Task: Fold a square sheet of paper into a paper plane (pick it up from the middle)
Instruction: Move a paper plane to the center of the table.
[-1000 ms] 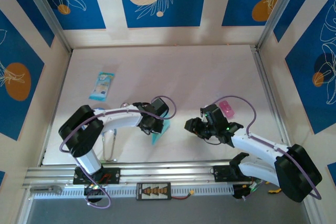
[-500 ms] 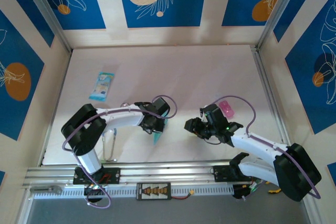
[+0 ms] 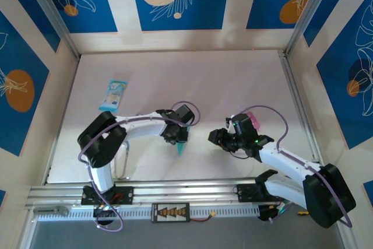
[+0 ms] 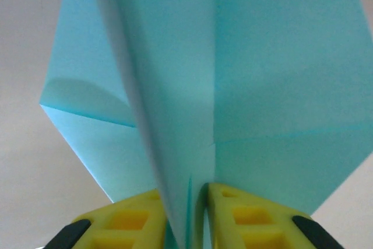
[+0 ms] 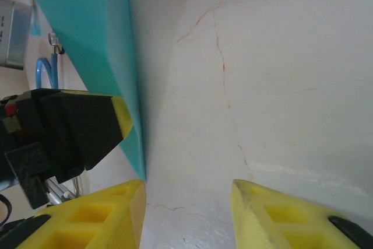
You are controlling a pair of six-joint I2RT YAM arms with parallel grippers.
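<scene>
A: Left hand [image 4: 185, 196] narrow around the folded paper sheet [image 4: 245, 86], upright over the tabletop [image 5: 280, 74]. Can't tell if it truly grips. If slack, the sheet flops.
B: Right hand [image 5: 186, 188] wide, empty, just beside it. Could knock it.

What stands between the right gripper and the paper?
Nothing visible does. The open right gripper faces the paper across bare table, and the left gripper pinches the paper from the other side.

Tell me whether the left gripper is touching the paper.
Touching. The left wrist view shows the paper pinched between the left gripper's yellow fingers, its folds running down between them.
</scene>
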